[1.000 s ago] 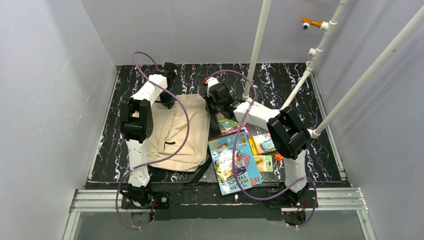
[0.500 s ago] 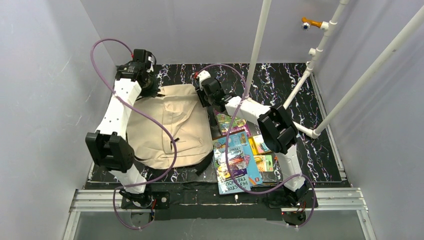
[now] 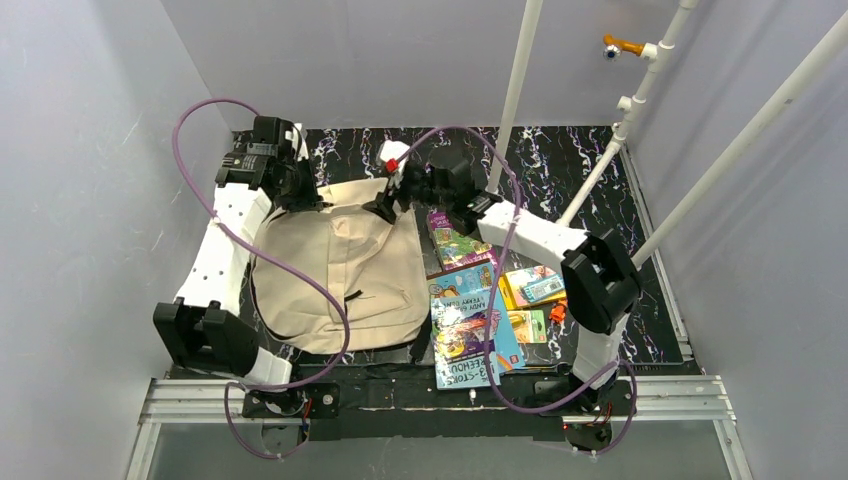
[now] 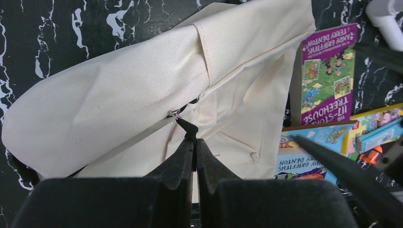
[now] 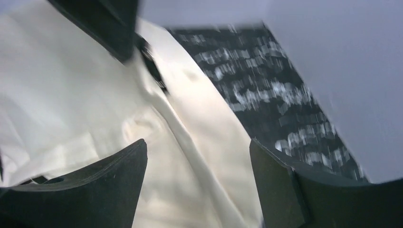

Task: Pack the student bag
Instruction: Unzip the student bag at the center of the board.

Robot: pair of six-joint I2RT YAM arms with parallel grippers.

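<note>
Bag (image 3: 335, 270) rests on the black marbled table (image 3: 570, 165), left of centre, its far part held up off it by the left gripper, with its beige cloth creased and its far edge lying between the two grippers.

The left gripper (image 3: 300, 195) is at the bag's far left corner. In the left wrist view its fingers (image 4: 183, 156) are pressed together with no gap. Their tips pinch a small dark tab (image 4: 184, 125) at a seam of the bag, just beside a little metal ring (image 4: 174, 114). The cloth near the tab rises in a fold.

The right gripper (image 3: 383, 208) is over the bag's far right corner. The right wrist view is blurred, but it shows the two fingers (image 5: 109, 175) spread wide with nothing between them, only pale cloth below. I cannot tell whether they touch the cloth.

Books lie just right of the bag. A purple book (image 3: 452, 240) is farther from the arms and a blue book (image 3: 470, 325) is nearer, the two meeting edge to edge. A smaller yellow book (image 3: 535, 287) lies to the right of them. A small orange thing (image 3: 557, 312) beside it is too small to make out.
</note>
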